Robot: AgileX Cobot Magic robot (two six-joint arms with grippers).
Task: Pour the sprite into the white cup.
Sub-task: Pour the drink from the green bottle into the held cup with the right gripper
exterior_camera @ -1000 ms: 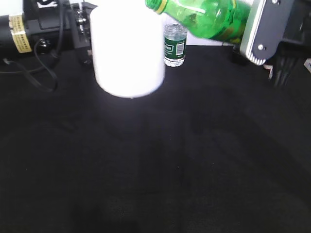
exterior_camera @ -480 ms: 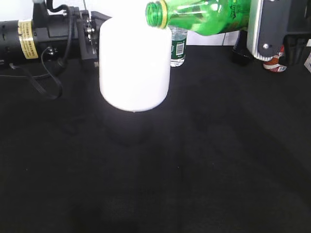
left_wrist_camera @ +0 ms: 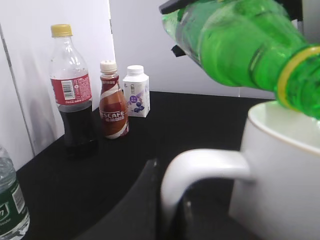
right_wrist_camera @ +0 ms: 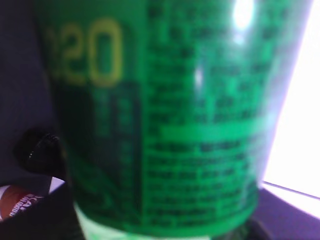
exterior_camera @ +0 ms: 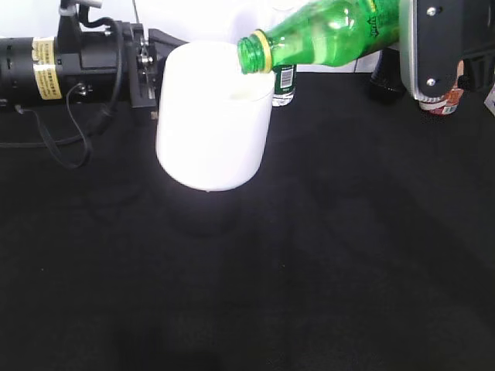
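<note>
Open room: the black table (exterior_camera: pixel 325 263) is bare in front of the white cup (exterior_camera: pixel 213 116); behind stand a cola bottle (left_wrist_camera: pixel 72 95), a coffee bottle (left_wrist_camera: pixel 113 102) and a carton (left_wrist_camera: pixel 136 91).
Sprite (exterior_camera: pixel 329 35): long axis slanted, open mouth lower, over the cup rim.
Right gripper (exterior_camera: pixel 433 46): clamped on the sprite.
Left gripper (exterior_camera: pixel 147 66): holds the cup raised; fingers hidden.

The sprite (exterior_camera: pixel 332 32) tilts down from the right, its mouth over the cup's (exterior_camera: pixel 213 124) rim. A small water bottle (exterior_camera: pixel 284 81) stands behind the cup. Farther back, a cola bottle (left_wrist_camera: pixel 71 92), coffee bottle (left_wrist_camera: pixel 113 100) and carton (left_wrist_camera: pixel 136 91) stand in a row, apparently apart.
</note>
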